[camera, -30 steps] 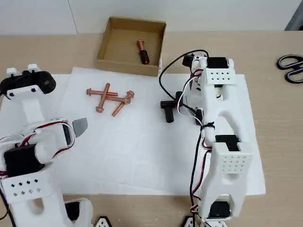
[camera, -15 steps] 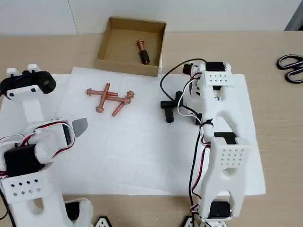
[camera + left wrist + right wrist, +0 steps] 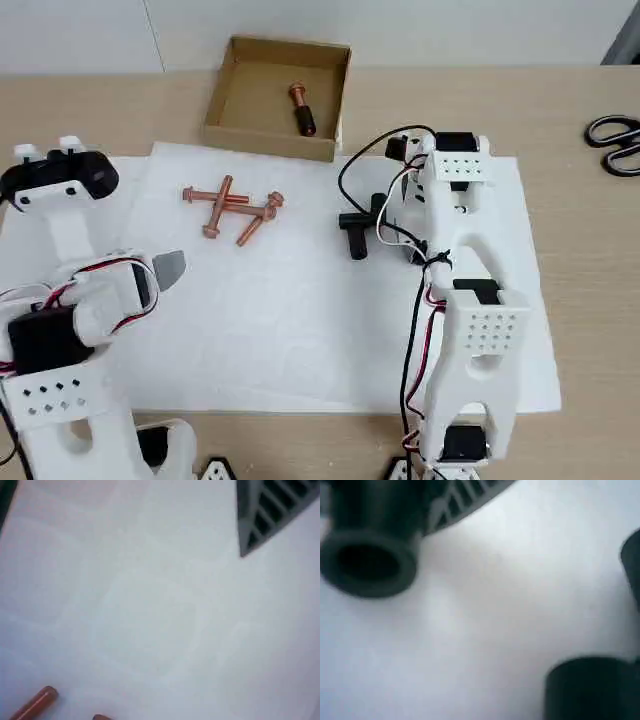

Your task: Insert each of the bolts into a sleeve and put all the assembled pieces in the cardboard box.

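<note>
Logging current state as we see it.

Box [image 3: 270, 140] sits toward the far side of the table [image 3: 580, 260]. One assembled piece [image 3: 302, 110] lies inside it: copper bolt head at one end, black sleeve on the other.

Bolts [image 3: 235, 208]: several, loose in a crossed pile on the foam sheet [image 3: 300, 330], near the box's front wall, none sleeved.

Sleeves [image 3: 356, 232]: small black cluster on the sheet, well apart from the bolts, over by the right arm.

L gripper [image 3: 168, 266]: low over the sheet's left part, near the bolt pile but not touching it. In its wrist cam we get a broad stretch of bare foam between the jaws, so we call it spread wide and holding nothing. One bolt's copper tip pokes in at that view's edge.

R gripper [image 3: 398, 212]: down at the sleeve cluster, mostly tucked under its own arm in the high view. Its wrist cam has one sleeve w/ the open end facing the lens, close up by the gripper, and more black sleeve bodies nearby. We can't tell if that sleeve is gripped or merely alongside, so R state is unknown.

Scissors [image 3: 615, 143] lie on bare table at the right, off the sheet.
</note>
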You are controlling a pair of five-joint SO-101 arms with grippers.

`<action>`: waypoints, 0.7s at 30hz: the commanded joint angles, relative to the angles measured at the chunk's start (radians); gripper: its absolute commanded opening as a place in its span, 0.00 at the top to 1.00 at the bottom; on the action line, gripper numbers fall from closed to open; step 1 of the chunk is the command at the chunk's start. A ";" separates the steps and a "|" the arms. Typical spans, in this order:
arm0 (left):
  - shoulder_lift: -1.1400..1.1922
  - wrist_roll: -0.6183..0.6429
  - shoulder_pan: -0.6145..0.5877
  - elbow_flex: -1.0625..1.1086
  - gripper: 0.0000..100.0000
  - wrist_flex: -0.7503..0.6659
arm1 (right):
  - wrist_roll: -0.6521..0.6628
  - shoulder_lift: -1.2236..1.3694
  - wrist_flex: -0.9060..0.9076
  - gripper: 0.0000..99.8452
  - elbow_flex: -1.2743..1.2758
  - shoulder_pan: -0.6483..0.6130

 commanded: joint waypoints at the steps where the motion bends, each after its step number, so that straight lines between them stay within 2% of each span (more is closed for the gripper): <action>1: -0.008 -0.003 0.003 -0.010 0.71 0.005 | 0.012 -0.128 0.019 1.00 -0.011 -0.001; 8: 0.069 -0.008 0.005 -0.099 0.71 0.005 | 0.014 -0.286 0.024 1.00 -0.006 -0.004; 14: 0.445 -0.032 0.029 -0.300 0.71 0.005 | 0.014 -0.351 0.028 1.00 -0.006 -0.004; 17: 0.644 -0.032 0.106 -0.427 0.71 -0.002 | 0.014 -0.351 0.028 1.00 -0.005 -0.004; 21: 0.896 -0.032 0.206 -0.578 0.76 -0.035 | 0.012 -0.351 0.028 1.00 -0.005 -0.004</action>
